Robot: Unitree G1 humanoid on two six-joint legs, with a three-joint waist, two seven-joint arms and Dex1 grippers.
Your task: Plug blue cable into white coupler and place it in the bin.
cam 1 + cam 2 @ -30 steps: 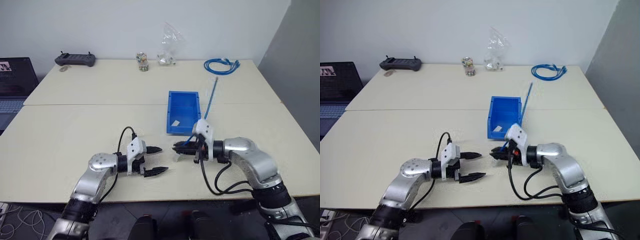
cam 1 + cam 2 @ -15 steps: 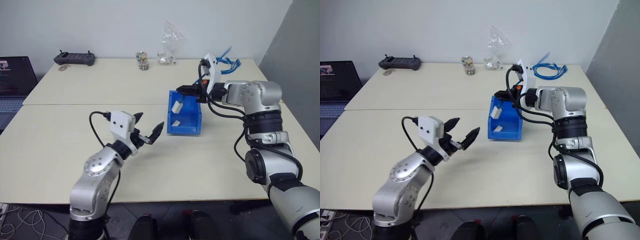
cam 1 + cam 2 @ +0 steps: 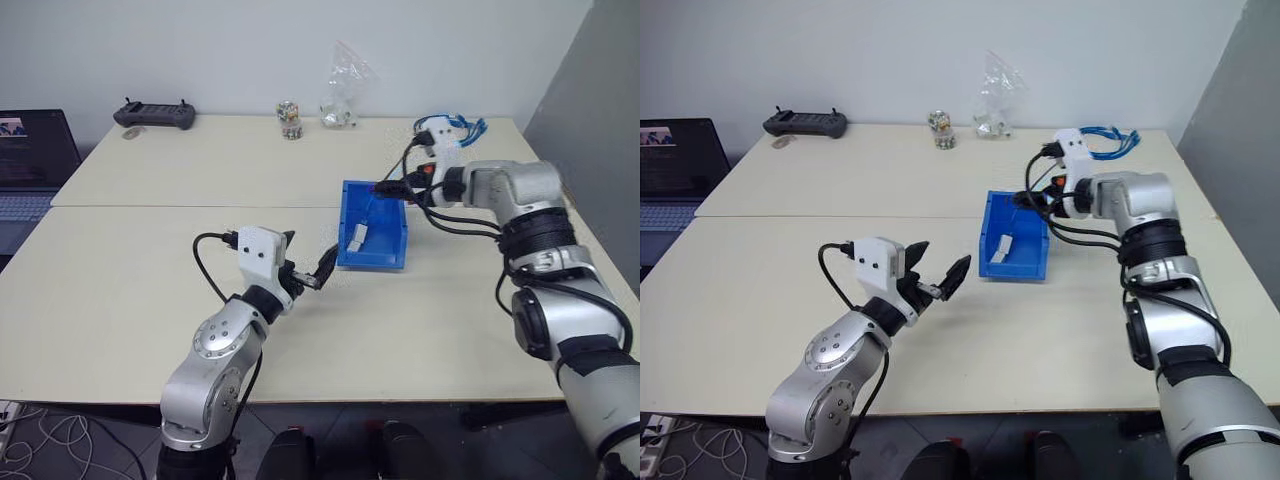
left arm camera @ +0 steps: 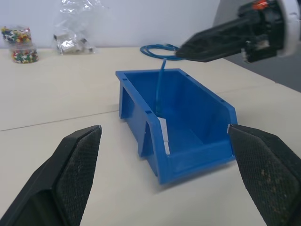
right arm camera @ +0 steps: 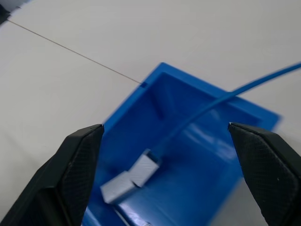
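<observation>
On the cream desk (image 3: pixel 150 300) in front of us, the bin (image 3: pixel 383 250) sits just right of centre, close to the seam where two desk tops meet. Inside it we see the white coupler (image 5: pixel 128 180) lying against the bin's wall, with the blue cable (image 5: pixel 197 113) plugged into it and rising out over the bin's far edge. In our left wrist view the cable (image 4: pixel 159 89) stands up from the coupler (image 4: pixel 164 135) inside the bin (image 4: pixel 188 155).

Our right end effector (image 3: pixel 386 189) hangs above the far side of the bin, its two black fingers (image 5: pixel 75 160) spread wide apart with nothing between them; the cable passes below them, and we cannot tell whether it touches either finger. Our left end effector (image 3: pixel 305 262) is held above the desk just left of the bin, pointing towards it, its fingers (image 4: pixel 75 169) also wide apart and empty.

Along the far edge of the desk we find a black handheld controller (image 3: pixel 153 115), a small jar of coloured bits (image 3: pixel 289 120), a clear plastic bag (image 3: pixel 343 95) and a coiled bundle of blue cables (image 3: pixel 460 126) behind the right arm. A laptop (image 3: pixel 28 160) stands at the far left, beside the desk.
</observation>
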